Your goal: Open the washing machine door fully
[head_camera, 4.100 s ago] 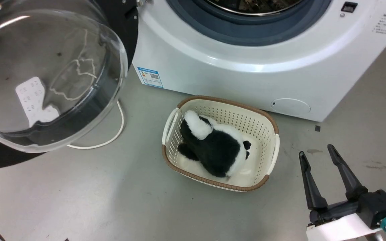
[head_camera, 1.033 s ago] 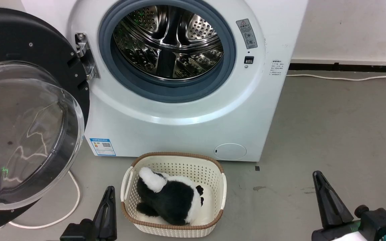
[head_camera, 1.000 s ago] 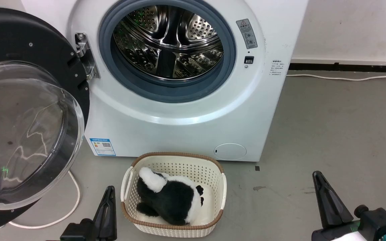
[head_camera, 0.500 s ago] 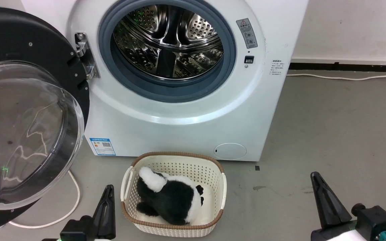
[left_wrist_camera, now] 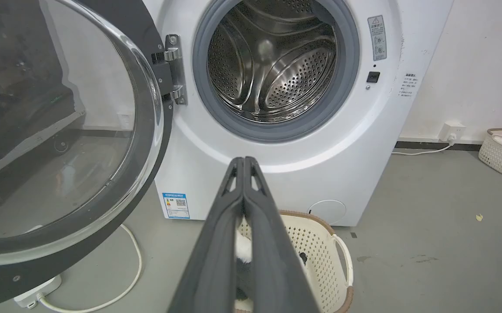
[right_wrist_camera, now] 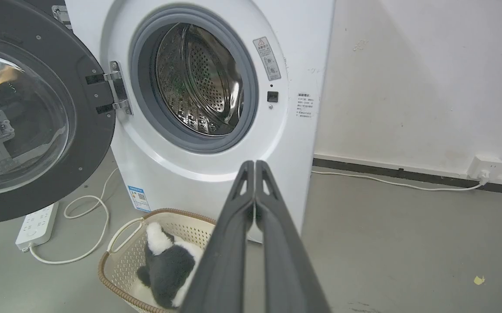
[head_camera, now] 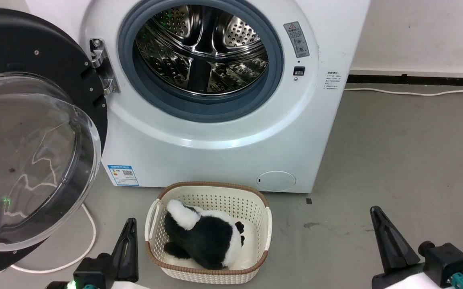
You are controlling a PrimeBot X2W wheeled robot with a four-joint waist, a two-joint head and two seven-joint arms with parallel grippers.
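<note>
Washing machine door (head_camera: 27, 152) stands wide open, left of the drum (head_camera: 203, 52).
Left hand (head_camera: 130, 224) and right hand (head_camera: 376, 214) flank the basket (head_camera: 211, 186) — both pinched closed, holding nothing.

Bright, even indoor light, sharp focus.
Reflections streak the glass bowl of the round black washing machine door (head_camera: 35, 160) and glint on the perforated steel drum (head_camera: 203, 52); faint shadows on the grey floor (head_camera: 396, 152); wrist views bow at the edges.

On washing machine (head_camera: 223, 156), blue label (head_camera: 123, 175) unreadable; grey sticker (head_camera: 295, 39) shows warning triangle
</note>
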